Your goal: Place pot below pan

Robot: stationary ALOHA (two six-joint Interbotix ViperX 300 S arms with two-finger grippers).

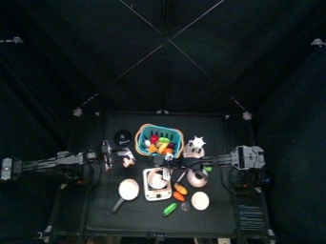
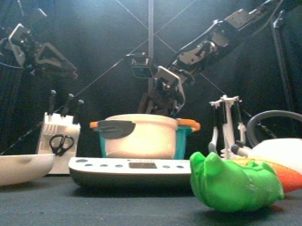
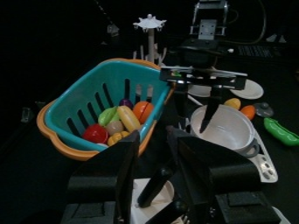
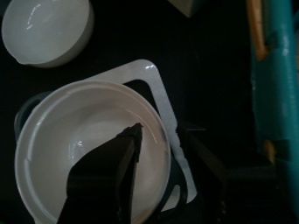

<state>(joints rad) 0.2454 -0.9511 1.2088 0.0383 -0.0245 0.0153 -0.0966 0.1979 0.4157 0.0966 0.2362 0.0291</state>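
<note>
The pot (image 1: 158, 179), round with a pale inside, stands on a white square scale (image 2: 130, 169) in the table's middle; it also shows large as the pot (image 4: 76, 140) in the right wrist view. My right gripper (image 4: 170, 171) is down over its rim, open, with one jaw inside the pot and the other outside. From the front the right gripper (image 2: 165, 95) hangs just above the pot (image 2: 141, 137). The pan (image 1: 128, 189), whitish with a short dark handle, lies left of the scale. My left arm (image 1: 71, 172) rests at the table's left side.
A teal and orange basket (image 1: 159, 141) of toy food stands behind the scale. A flat white dish (image 1: 200, 200) lies at the front right, near toy vegetables (image 2: 236, 181). A white holder with scissors (image 2: 56, 134) stands at the left, and a white star-topped stand (image 1: 196, 143) at the back right.
</note>
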